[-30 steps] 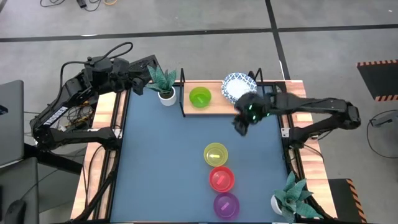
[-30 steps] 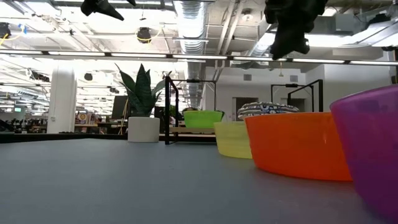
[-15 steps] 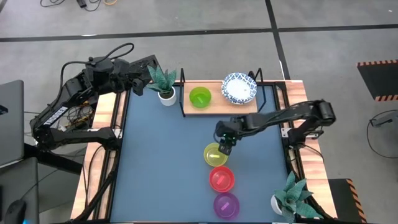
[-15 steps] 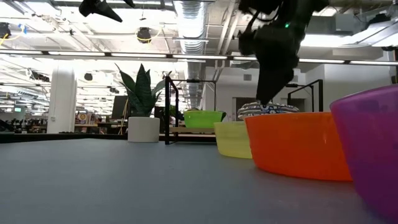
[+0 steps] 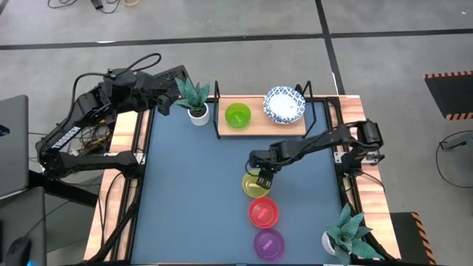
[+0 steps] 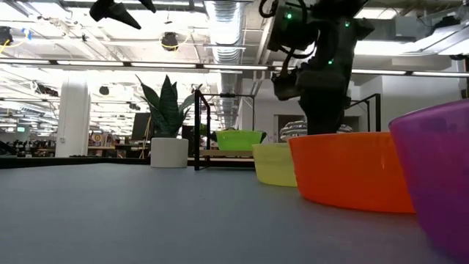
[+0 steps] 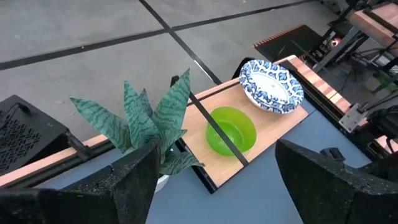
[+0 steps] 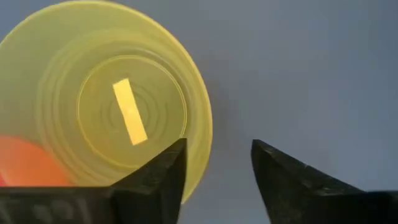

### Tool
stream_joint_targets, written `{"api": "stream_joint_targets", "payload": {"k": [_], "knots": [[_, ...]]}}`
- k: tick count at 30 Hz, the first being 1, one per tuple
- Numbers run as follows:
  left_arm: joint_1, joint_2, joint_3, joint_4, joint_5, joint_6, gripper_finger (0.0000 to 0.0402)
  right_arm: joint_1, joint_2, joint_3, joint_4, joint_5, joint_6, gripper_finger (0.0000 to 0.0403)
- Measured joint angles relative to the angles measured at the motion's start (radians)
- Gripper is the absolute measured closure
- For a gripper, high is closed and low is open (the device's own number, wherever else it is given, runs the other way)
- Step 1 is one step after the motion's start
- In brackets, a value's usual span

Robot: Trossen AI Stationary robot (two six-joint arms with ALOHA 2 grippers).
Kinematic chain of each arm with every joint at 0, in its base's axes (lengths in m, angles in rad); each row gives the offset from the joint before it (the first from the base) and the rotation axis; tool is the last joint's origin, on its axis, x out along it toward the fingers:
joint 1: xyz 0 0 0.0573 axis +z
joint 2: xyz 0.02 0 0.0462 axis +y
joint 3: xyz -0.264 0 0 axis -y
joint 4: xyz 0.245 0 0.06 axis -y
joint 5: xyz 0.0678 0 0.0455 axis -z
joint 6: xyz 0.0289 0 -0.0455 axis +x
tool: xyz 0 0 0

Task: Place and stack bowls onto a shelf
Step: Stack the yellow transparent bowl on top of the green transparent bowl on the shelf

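From above, the right gripper (image 5: 261, 178) hangs over the yellow bowl (image 5: 253, 185); the green bowl (image 5: 238, 115) and patterned bowl (image 5: 284, 104) already sit on the shelf (image 5: 260, 127). Its wrist view shows parted fingers (image 8: 163, 174) straddling the yellow rim, nothing gripped. Next, I reckon: lower and pinch. The left gripper (image 7: 214, 180) waits, unclenched.

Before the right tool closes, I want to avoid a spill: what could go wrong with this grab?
1. The right tool straddles the yellow bowl's rim with open fingers. A thin rim grip may let the bowl tilt or slip when lifted.
2. The red bowl sits right beside the yellow one, so it could get nudged.
3. The shelf already holds a green bowl and a patterned bowl. A poorly aimed placement might bump them.
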Motion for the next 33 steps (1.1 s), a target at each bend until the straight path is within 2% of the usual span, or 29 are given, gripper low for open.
{"api": "stream_joint_targets", "payload": {"k": [3, 9, 15, 21, 28, 33], "knots": [[0.0, 0.0, 0.0, 0.0, -0.002, 0.0, 0.0101, 0.001, 0.016, -0.001, -0.009, -0.009, -0.007, 0.0253], [0.0, 0.0, 0.0, 0.0, -0.015, -0.002, 0.0101, -0.007, 0.028, 0.0, 0.0, -0.039, -0.035, 0.0379], [0.0, 0.0, 0.0, 0.0, -0.025, -0.004, 0.0101, -0.054, -0.027, 0.008, 0.011, -0.028, -0.062, 0.0379], [0.0, 0.0, 0.0, 0.0, -0.026, -0.005, 0.0101, -0.168, -0.117, 0.078, 0.012, -0.022, -0.109, 0.038], [0.0, 0.0, 0.0, -0.001, -0.026, -0.011, 0.0101, -0.295, -0.162, 0.245, 0.039, 0.003, -0.134, 0.038], [0.0, 0.0, 0.0, -0.002, -0.026, -0.027, 0.0101, -0.371, -0.087, 0.426, 0.048, 0.059, -0.17, 0.038]]}}
